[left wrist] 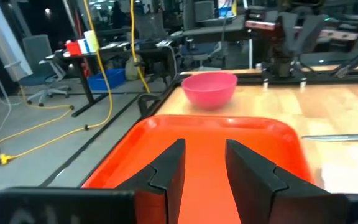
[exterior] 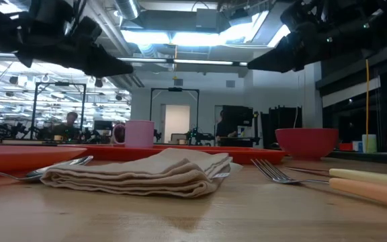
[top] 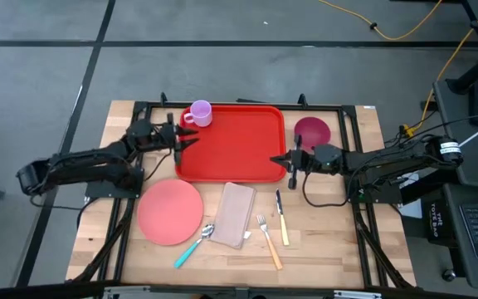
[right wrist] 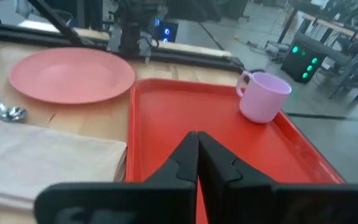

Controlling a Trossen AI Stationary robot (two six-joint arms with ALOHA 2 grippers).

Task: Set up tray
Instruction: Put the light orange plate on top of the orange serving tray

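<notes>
Here the pale wooden counter fills the middle of the high view, and the large bright red rectangular plastic tray with its raised rim lies at the upper centre of it. The two dark arms reach in from either side. The left gripper sits at the tray's left edge, its two fingers spread with a clear gap between them over the red surface. The right gripper sits at the tray's lower right corner, its fingers pressed together above the tray.

Below the tray to the left lies a round salmon-pink plate. Right of it, a folded beige cloth napkin lies just below the tray's lower edge. A dark pink round bowl stands on the counter just right of the tray, in the upper right. A small pink plastic mug stands at the tray's upper left corner.

Lower in the frame lie a spoon with a teal handle left of the napkin, a fork with an orange handle to its right, and a knife with a pale yellow handle beyond that.
</notes>
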